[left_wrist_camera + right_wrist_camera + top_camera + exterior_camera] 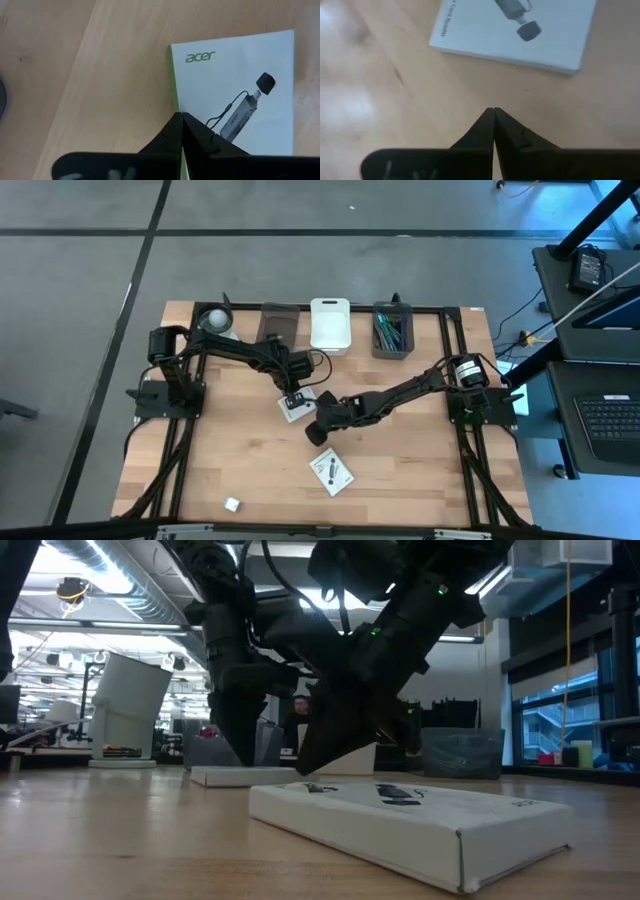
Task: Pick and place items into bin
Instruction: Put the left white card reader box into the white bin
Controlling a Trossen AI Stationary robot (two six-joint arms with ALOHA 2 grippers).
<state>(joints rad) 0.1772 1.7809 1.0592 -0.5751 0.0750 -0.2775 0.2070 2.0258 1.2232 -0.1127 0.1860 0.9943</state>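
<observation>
Two white square packets lie flat on the wooden table. The far packet (296, 407) (235, 95) carries a printed picture of a USB stick. My left gripper (297, 393) (181, 116) is shut, with its tips at this packet's green-edged side. The near packet (332, 472) (400, 812) lies closer to the near edge. My right gripper (318, 428) (493, 110) is shut and hovers over bare wood between the two packets. A white packet (515, 30) lies just ahead of its tips. A tiny white cube (232, 504) sits near the near edge. My left gripper points down from above with its shut fingertips (176, 122) at the packet's green side edge (174, 85). I cannot tell whether they touch it. The packet lies flat on the table.
Along the far edge stand a dark bin (278, 323), a white bin (330, 325) and a grey bin (392, 330) with teal items in it. A white cup-like cylinder (215, 320) (125, 710) stands at the far left. The two arms are close together at mid-table.
</observation>
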